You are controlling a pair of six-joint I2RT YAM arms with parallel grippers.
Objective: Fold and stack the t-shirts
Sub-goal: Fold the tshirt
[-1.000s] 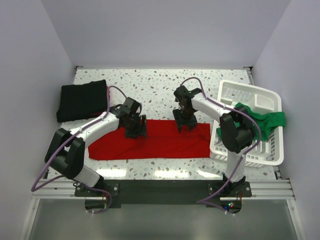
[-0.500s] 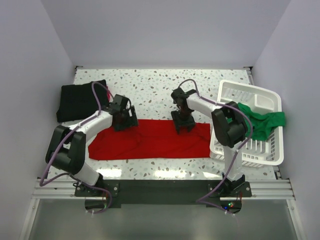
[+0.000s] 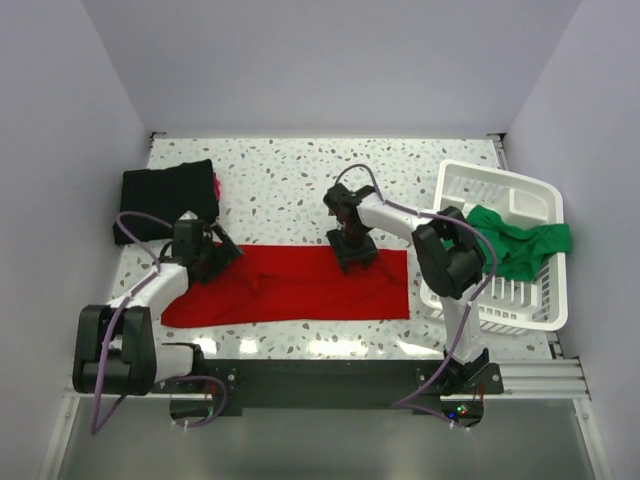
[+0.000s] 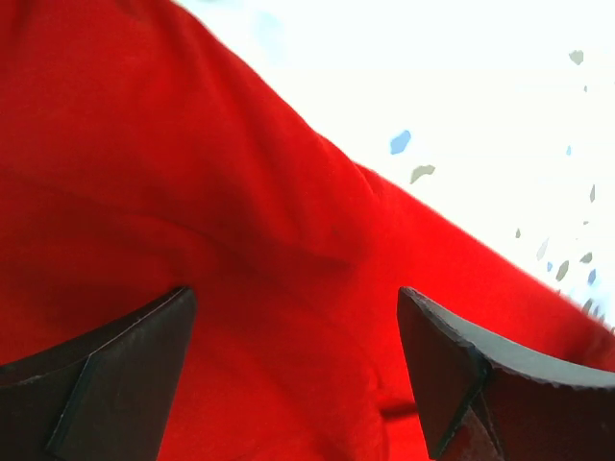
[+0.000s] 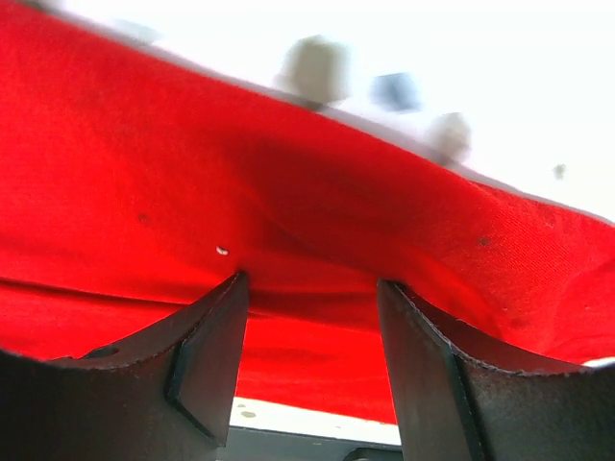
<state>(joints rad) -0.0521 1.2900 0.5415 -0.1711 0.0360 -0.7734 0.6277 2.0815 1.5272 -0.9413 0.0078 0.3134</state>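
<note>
Red shirt (image 3: 300, 288) flat on counter (image 3: 290, 185), 6 o'clock | black shirt (image 3: 165, 200) at 10 | green shirt (image 3: 525, 245) in basket (image 3: 480, 175) at 3 | left end effector (image 3: 218, 257) wide open, empty, over red's 9 o'clock end | right end effector (image 3: 352, 255) part-open on red's 12 o'clock edge, grip unclear

the bright red cloth t-shirt (image 3: 290, 285) is plain, one colour all over. the folded black cloth t-shirt (image 3: 165, 198) at the far left is plain too, with a bit of pink at its right edge. the green cloth t-shirt (image 3: 520, 245) is on the right, in the white slatted plastic basket (image 3: 500, 185). the white table (image 3: 290, 175) has grey and brown specks.
</note>
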